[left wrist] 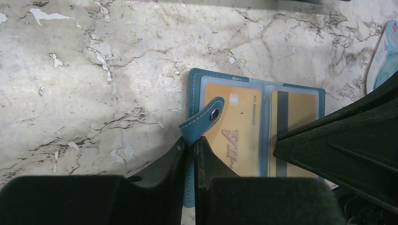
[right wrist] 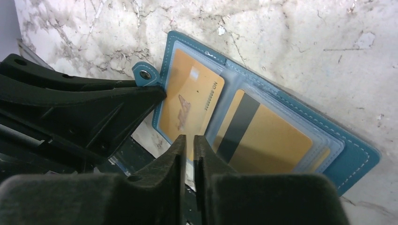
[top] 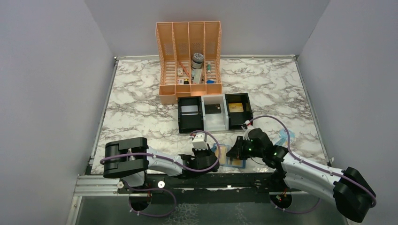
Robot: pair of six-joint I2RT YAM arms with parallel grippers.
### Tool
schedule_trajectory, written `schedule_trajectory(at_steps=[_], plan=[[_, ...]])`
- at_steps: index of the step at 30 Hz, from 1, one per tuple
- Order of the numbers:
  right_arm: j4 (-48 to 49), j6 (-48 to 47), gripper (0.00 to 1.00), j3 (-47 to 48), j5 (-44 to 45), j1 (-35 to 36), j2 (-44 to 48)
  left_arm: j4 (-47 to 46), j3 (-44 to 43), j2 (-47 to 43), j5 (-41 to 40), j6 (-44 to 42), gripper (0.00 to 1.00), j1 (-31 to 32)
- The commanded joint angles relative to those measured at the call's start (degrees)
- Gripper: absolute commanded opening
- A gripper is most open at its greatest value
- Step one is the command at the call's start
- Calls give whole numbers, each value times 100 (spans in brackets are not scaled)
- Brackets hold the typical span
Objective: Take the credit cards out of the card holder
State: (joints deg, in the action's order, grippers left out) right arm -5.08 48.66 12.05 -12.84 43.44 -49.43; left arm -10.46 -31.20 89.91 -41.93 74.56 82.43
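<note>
The blue card holder [left wrist: 195, 93] lies open near the table's front edge, small in the top view [top: 237, 162]. Two gold credit cards sit in its clear pockets, one face up [left wrist: 234, 126] and one showing a dark stripe [left wrist: 295, 112]. My left gripper [left wrist: 192, 140] is shut on the holder's edge just below the snap tab [left wrist: 204, 122]. My right gripper [right wrist: 189, 138] is shut, its tips over the near edge of the face-up card [right wrist: 187, 98]. I cannot tell whether that edge is pinched. The striped card [right wrist: 272, 136] lies just right of the tips.
A black-and-white three-compartment tray [top: 178, 115] stands behind the holder, with cards in its bins. An orange file rack [top: 189, 61] holding small items is at the back. A pale blue packet [top: 285, 137] lies to the right. The two grippers sit close together, nearly touching.
</note>
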Motion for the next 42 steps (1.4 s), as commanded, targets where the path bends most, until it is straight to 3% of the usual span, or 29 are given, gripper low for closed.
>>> schedule_trajectory(at_steps=[1,5,9,12,15,20,27,35,39,42], plan=[[-267,-94,19,205,83,-20,-43,828,292,287,561,-51,5,71],[-129,-294,31,362,-312,-20,-853,811,219,320,602,-112,4,79],[-241,-283,35,611,-40,-12,-1772,797,196,326,703,-103,3,80],[-627,-192,36,749,536,23,-1922,695,256,325,815,-15,2,80],[-401,-194,36,609,437,20,-1730,468,367,370,959,63,2,96],[1284,146,31,141,-853,24,-1604,-16,429,705,1279,129,0,113],[2366,854,15,-116,-749,24,-1073,-308,668,721,1414,481,0,274],[2464,1209,2,-101,-720,24,-1045,-337,716,562,1253,670,0,442],[2340,1161,1,-109,-596,24,-887,-335,771,471,1143,740,0,486],[1676,889,1,127,-412,16,-636,-334,918,407,1031,907,0,495]])
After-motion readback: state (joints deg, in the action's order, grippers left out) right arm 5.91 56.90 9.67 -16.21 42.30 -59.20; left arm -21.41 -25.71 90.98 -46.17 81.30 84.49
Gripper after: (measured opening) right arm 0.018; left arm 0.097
